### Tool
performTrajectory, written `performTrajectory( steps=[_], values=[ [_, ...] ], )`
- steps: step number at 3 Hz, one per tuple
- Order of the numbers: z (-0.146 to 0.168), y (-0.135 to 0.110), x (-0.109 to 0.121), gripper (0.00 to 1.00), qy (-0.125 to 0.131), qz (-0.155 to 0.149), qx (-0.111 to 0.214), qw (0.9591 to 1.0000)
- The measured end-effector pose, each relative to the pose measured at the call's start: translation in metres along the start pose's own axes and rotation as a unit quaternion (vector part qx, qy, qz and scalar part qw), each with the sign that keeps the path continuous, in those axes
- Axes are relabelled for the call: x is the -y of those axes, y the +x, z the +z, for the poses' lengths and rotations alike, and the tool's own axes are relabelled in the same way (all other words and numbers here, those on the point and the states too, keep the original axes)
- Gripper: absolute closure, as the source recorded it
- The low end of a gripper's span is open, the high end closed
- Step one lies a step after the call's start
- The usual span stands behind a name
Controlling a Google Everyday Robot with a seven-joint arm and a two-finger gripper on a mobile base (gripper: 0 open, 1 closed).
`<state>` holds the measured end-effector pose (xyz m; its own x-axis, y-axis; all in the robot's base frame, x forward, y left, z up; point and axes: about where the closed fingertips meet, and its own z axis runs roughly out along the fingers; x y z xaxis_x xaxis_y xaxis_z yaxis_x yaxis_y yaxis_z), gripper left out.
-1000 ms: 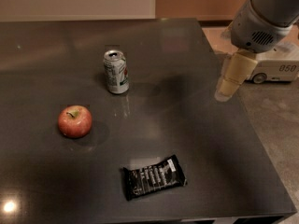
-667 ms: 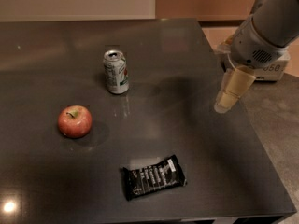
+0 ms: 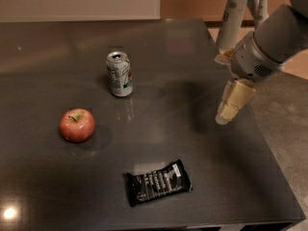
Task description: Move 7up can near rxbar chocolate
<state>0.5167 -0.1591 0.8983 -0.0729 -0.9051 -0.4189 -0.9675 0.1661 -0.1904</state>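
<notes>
The 7up can [image 3: 119, 74] stands upright on the dark table [image 3: 173, 52], left of the middle. The rxbar chocolate [image 3: 158, 182], a flat black wrapper with white lettering, lies near the front edge, well apart from the can. My gripper [image 3: 224, 116] hangs above the right side of the table, far right of the can and up-right of the bar. It holds nothing.
A red apple [image 3: 77, 125] sits on the table to the left, in front of the can. The table's right edge runs just right of the gripper, with grey floor [image 3: 288, 129] beyond. Pale upright posts [image 3: 233, 13] stand behind the arm.
The gripper has come down over the table's right side. The can, apple and bar have not moved.
</notes>
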Motion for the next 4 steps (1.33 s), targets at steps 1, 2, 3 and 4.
performTrajectory(
  steps=[1, 2, 3, 4],
  values=[
    [0.003, -0.007, 0.006, 0.00, -0.009, -0.009, 0.017, 0.9998],
    [0.003, -0.007, 0.006, 0.00, -0.009, -0.009, 0.017, 0.9998],
    [0.007, -0.013, 0.010, 0.00, 0.000, -0.020, -0.023, 0.9995],
    [0.013, -0.029, 0.015, 0.00, 0.007, -0.054, -0.103, 0.9932]
  ],
)
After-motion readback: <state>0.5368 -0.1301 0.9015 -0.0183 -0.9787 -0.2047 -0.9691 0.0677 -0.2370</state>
